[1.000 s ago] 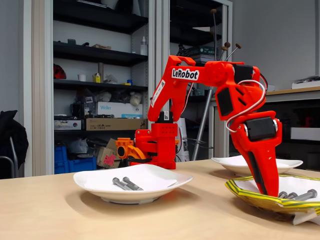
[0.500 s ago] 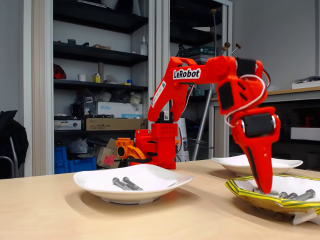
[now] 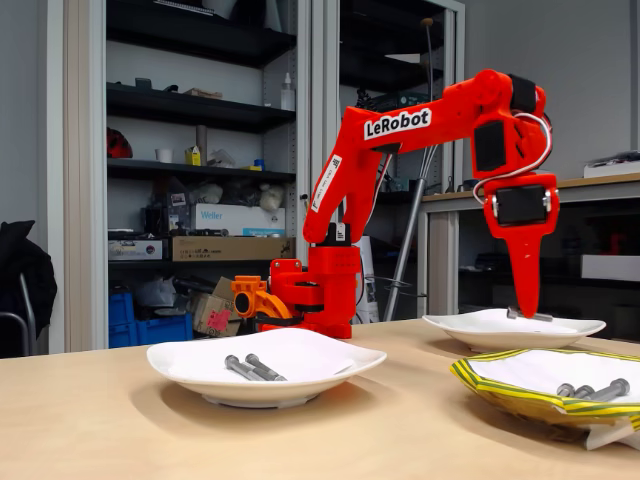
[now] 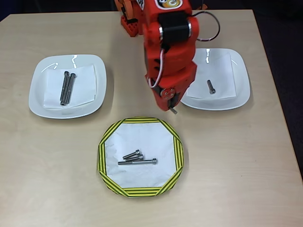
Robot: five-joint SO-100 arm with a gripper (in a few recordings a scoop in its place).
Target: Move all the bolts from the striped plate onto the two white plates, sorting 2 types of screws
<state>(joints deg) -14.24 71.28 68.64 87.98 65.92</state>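
Pale wooden bench (image 4: 57, 156) carries three plates, with shelves behind it in the fixed view. Far left of the jaws (image 4: 173, 108), a white plate (image 4: 40, 101) holds two long bolts (image 4: 66, 88) side by side. Below the jaws, the striped plate (image 4: 105, 156) holds two short bolts (image 4: 133, 155) and one long bolt (image 4: 137, 161). The jaws are clenched on a small bolt (image 3: 528, 315). Just right of them, the other white plate (image 4: 239, 92) holds one short bolt (image 4: 211, 86).
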